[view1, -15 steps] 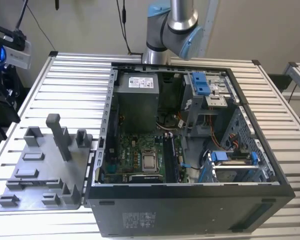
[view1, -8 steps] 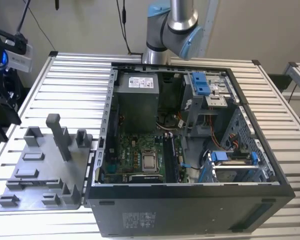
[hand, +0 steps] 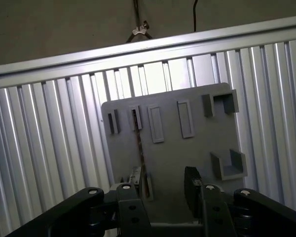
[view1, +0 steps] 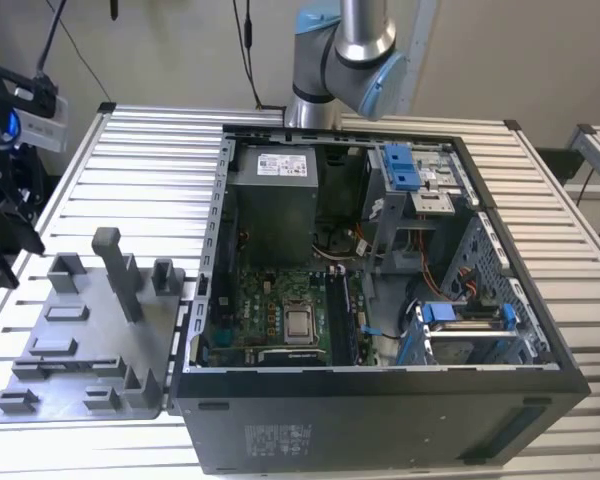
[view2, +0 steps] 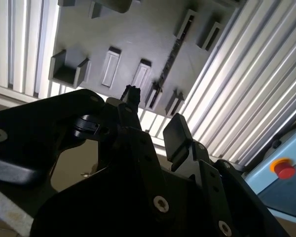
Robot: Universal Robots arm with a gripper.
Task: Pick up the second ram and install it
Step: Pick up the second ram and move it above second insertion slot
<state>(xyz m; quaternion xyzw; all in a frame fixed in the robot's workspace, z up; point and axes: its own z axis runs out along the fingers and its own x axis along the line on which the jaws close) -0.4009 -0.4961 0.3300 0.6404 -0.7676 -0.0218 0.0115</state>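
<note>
Gripper (hand: 163,186) over the grey holder plate (hand: 187,163): in both wrist views its fingers (hand: 191,181) stand apart and clamp nothing. The memory stick (hand: 138,148) stands on edge in the plate's slots, a thin dark line that runs close past one finger in the first wrist view, though I judge the gripper to be well above it. In the exterior view the plate lies on the slatted bench (view1: 130,150) at about 9 o'clock from the open computer case (view1: 380,405). I judge the pick not yet made. To do it well I would centre the open fingers across the stick's flat faces near mid-length, descend square to the plate, close gently, and lift straight so the board does not bind in its slots. A white label (view1: 285,162) inside the case and a second label (view1: 275,438) on its outer wall carry print I cannot read.
</note>
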